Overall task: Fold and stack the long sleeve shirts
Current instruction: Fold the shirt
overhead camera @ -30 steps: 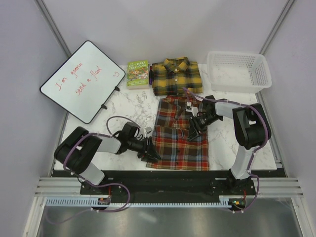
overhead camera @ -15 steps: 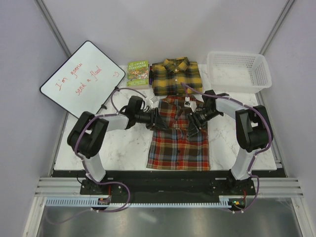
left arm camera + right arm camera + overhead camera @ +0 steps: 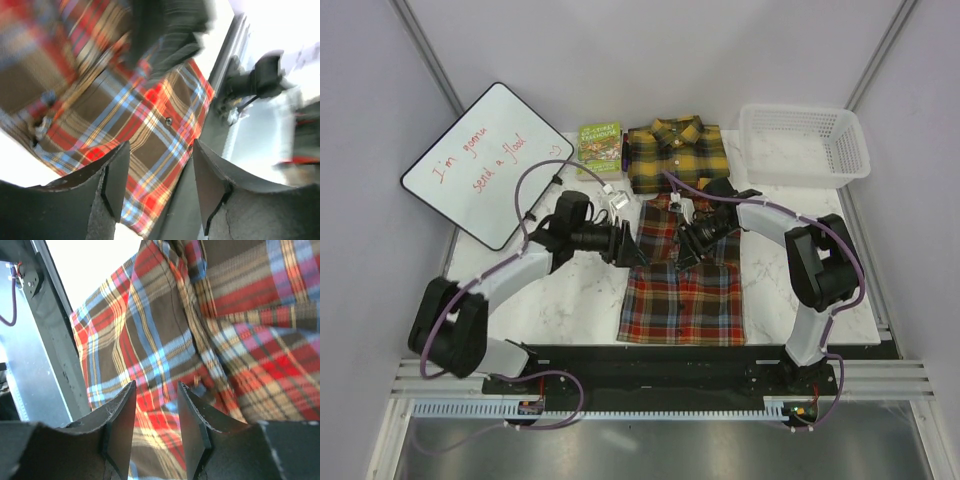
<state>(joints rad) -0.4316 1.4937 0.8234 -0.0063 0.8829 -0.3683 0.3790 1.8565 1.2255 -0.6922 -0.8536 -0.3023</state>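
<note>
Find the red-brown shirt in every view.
Top external: shirt at picture centre.
Left wrist: shirt fills the upper left and middle.
Right wrist: shirt fills most of the picture.
Shared landmark: the black rail beside its hem.

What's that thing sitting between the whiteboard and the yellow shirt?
A small green book lies between the whiteboard and the yellow and black shirt. The top view shows it.
</note>
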